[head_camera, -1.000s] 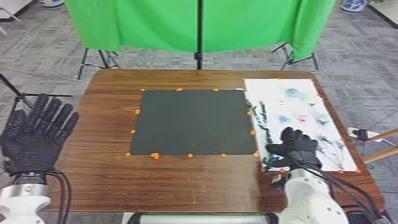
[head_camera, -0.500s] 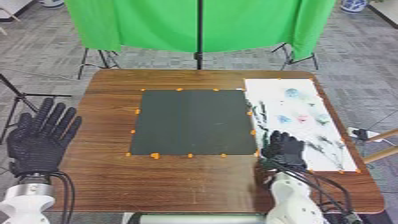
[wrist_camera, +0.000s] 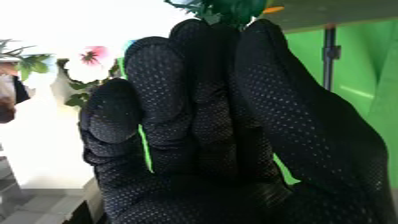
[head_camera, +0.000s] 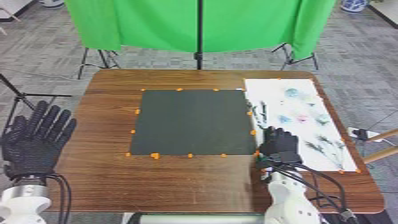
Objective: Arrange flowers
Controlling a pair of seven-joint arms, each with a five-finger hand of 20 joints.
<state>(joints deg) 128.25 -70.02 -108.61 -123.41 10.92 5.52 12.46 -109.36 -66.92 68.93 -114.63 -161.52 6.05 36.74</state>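
Two black-gloved hands, one brown table [head_camera: 178, 185]. Item: right hand [head_camera: 282, 143], over the near left corner of a white sheet [head_camera: 271, 89]; fingers close together and curled, thumb alongside; whether anything is held between them, I cannot tell. Item: dark green foliage [head_camera: 262, 114], just beyond the fingertips, contact uncertain. Item: one flower, pink-centred with pale petals [head_camera: 302, 118], on the sheet, beyond the right hand and to its right. Item: one pale blue flower [head_camera: 284, 119], beyond the same hand, nearer than a second blue bloom [head_camera: 291, 93]. Item: leafy stems [head_camera: 330, 152], lying to the right of that hand. Item: dark square mat [head_camera: 191, 120], to the left of it, orange markers round the edge. Item: left hand [head_camera: 34, 145], at the table's left side, fingers apart and straight. Item: green curtain [head_camera: 160, 25], well beyond both hands.
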